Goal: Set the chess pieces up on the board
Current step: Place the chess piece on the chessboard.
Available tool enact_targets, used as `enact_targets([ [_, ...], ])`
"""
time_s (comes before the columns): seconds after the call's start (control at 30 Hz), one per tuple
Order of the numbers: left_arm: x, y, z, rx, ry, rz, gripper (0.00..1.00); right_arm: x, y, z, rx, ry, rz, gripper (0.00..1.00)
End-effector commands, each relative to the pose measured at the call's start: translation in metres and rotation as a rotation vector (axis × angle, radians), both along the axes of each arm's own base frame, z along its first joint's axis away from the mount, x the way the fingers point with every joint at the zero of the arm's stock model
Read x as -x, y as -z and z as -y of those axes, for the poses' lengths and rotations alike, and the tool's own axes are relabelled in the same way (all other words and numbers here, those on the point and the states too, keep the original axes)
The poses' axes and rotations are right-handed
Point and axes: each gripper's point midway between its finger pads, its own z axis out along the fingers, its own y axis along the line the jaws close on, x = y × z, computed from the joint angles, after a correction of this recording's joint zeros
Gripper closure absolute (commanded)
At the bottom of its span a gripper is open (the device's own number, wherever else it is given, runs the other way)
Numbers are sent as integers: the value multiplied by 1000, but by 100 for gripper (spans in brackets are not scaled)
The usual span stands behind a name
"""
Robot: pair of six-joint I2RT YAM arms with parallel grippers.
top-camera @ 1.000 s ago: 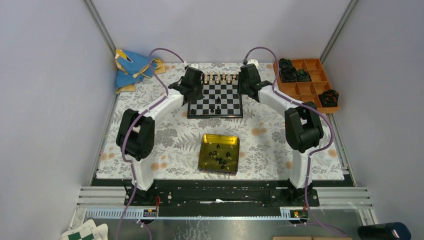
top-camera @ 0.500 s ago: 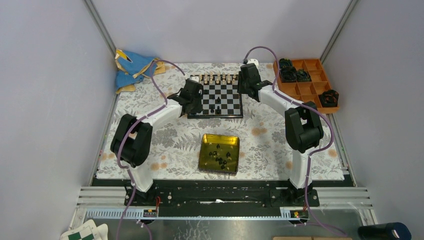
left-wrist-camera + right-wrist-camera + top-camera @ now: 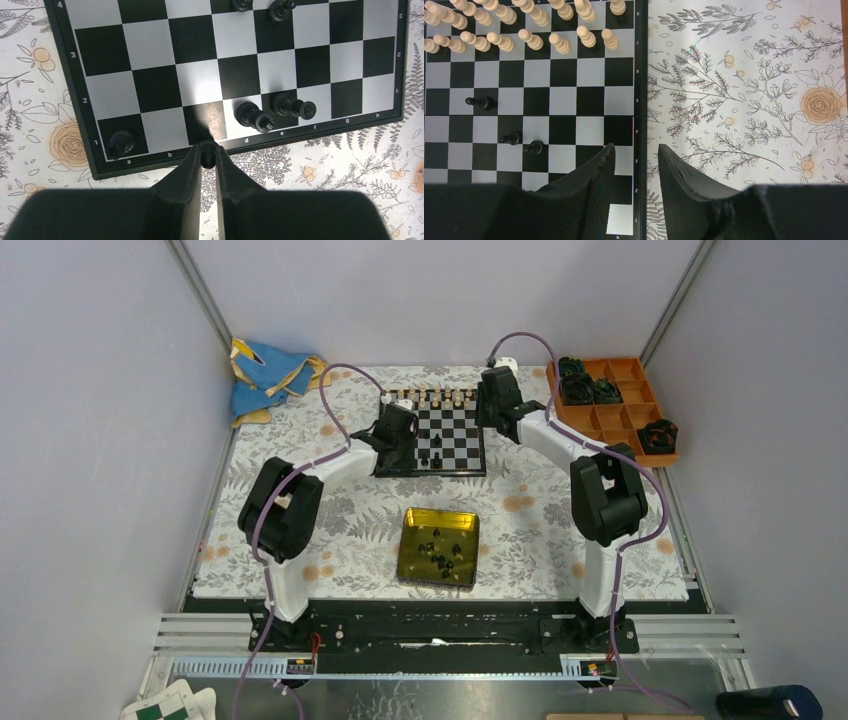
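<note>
The board point(image 3: 452, 445) lies at the back centre, with cream pieces point(image 3: 437, 396) along its far rows. My left gripper point(image 3: 208, 150) is shut on a tiny black chess piece point(image 3: 207, 158) and hovers over the board's near edge by column c. In the left wrist view a black piece point(image 3: 120, 143) stands on a1, and two more point(image 3: 253, 116) point(image 3: 292, 106) lean on d1 and e1. My right gripper point(image 3: 636, 149) is open and empty over the board's right edge point(image 3: 640, 100). Three black pieces point(image 3: 480, 103) point(image 3: 512, 138) point(image 3: 534, 147) stand mid-board.
A yellow tin point(image 3: 410, 550) with several black pieces point(image 3: 442, 552) sits in front of the board. An orange tray point(image 3: 622, 418) holding dark lumps stands at the back right. A blue cloth point(image 3: 262, 375) lies at the back left. A floral mat point(image 3: 330, 520) covers the table.
My left arm has swung right and nearer, from the board's far left corner to its near-left edge. The right arm has stayed still.
</note>
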Motion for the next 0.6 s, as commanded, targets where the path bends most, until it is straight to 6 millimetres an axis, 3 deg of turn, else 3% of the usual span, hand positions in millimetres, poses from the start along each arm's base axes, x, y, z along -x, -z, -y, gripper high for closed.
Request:
enact_targets([
  [0.0, -20, -12, 14, 10, 19, 72, 100, -10, -45, 6, -24, 22, 112, 56],
  [0.57, -31, 2, 12, -59, 6, 68, 98, -14, -36, 7, -31, 24, 95, 56],
])
